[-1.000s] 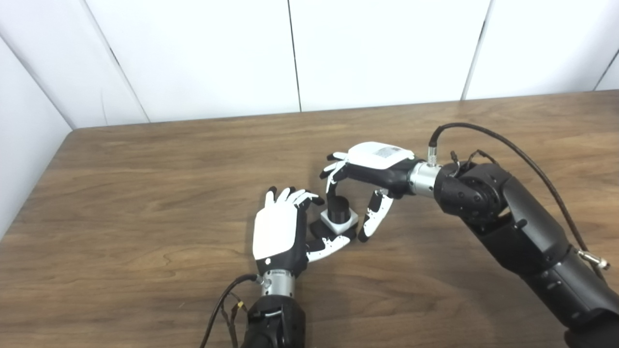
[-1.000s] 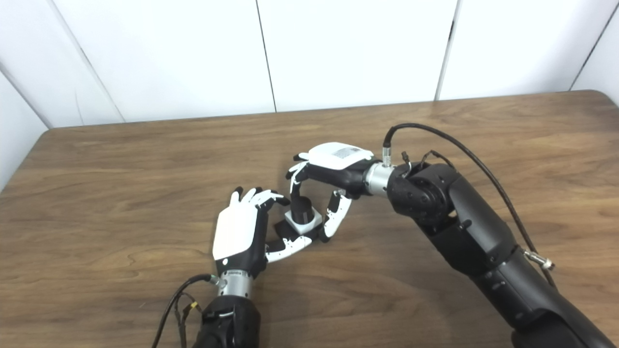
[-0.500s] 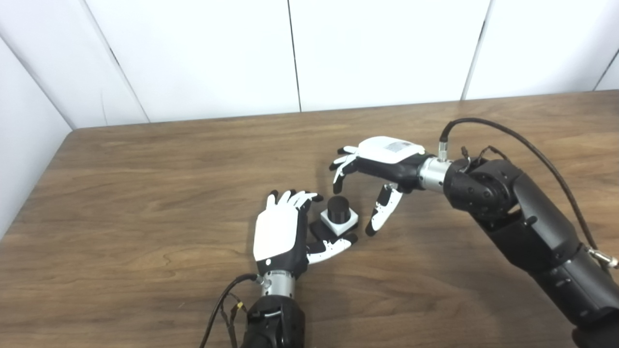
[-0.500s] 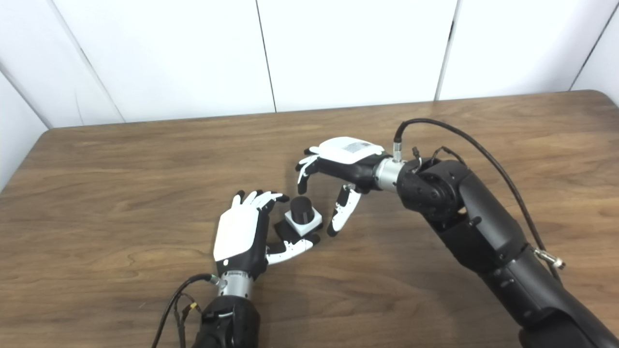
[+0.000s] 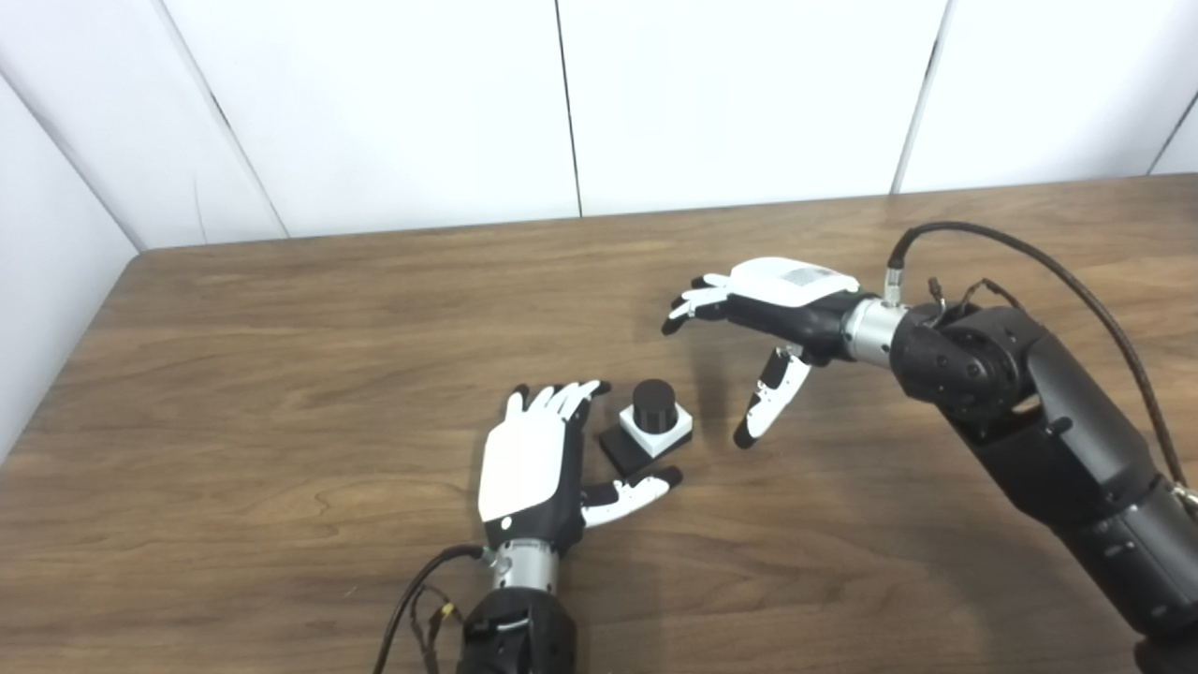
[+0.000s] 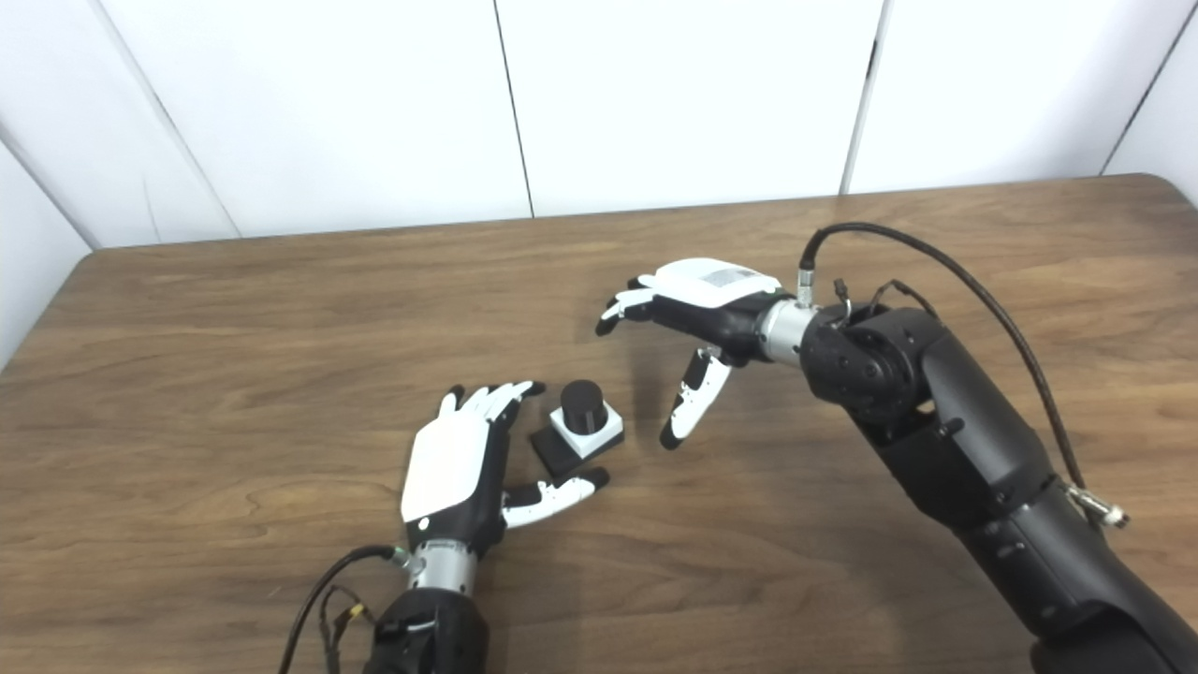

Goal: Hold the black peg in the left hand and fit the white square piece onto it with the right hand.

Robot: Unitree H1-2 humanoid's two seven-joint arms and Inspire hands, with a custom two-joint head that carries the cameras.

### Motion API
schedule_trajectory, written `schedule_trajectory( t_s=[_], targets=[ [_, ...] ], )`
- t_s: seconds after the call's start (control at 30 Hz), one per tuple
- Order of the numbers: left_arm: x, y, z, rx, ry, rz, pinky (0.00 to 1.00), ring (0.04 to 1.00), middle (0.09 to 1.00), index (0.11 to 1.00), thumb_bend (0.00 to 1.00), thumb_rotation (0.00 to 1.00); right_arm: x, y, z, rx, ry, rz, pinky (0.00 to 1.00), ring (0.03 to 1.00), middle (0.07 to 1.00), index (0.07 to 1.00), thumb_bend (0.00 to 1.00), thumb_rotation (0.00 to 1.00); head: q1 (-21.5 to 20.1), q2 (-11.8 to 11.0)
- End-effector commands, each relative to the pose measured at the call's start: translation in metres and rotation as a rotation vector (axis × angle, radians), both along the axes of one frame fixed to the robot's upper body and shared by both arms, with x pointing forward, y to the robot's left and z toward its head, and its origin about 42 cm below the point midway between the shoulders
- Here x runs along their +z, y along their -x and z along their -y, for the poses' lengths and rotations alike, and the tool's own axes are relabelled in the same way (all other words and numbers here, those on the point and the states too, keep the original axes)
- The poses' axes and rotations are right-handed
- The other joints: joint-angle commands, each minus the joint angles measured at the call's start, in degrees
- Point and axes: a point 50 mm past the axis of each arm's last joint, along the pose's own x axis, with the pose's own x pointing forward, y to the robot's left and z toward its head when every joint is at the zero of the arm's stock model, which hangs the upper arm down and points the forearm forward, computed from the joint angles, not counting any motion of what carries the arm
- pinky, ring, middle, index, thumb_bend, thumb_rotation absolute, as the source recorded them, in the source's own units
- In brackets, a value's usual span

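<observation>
The black peg [image 5: 653, 403] stands upright on its flat black base [image 5: 620, 449] on the wooden table. The white square piece [image 5: 659, 434] sits around the peg, resting on the base. My left hand [image 5: 531, 461] lies open just left of the assembly, fingers spread, thumb below the base, not touching it. My right hand [image 5: 766, 298] hovers open up and to the right of the peg, fingers spread and empty, thumb pointing down.
The wooden table [image 5: 281, 356] has a rounded far-left corner against white wall panels. A black cable [image 5: 1011, 245] loops over my right wrist. Cables trail from my left wrist [image 5: 421, 608] at the bottom edge.
My right hand let go of the peg and white piece and drew back up and to the right. My left hand opened and slid slightly away to the lower left.
</observation>
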Motion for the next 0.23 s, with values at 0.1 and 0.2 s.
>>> schedule_trajectory(
  t_s=[0.1,0.2],
  targets=[
    [0.016,-0.003,-0.014,0.013,-0.008,0.055,1.0,0.992,0.966,0.943,0.96,0.64,0.02,-0.004,0.016,-0.064,-0.031,0.041,0.92,1.0,0.947,0.871,1.0,0.26,-0.45,0.02],
    [0.019,-0.005,-0.025,0.042,0.007,0.053,1.0,1.0,0.996,0.992,0.96,0.68,0.019,-0.001,0.024,-0.108,-0.07,0.023,0.91,0.994,0.945,0.882,1.0,0.28,-1.3,-0.14]
  ],
)
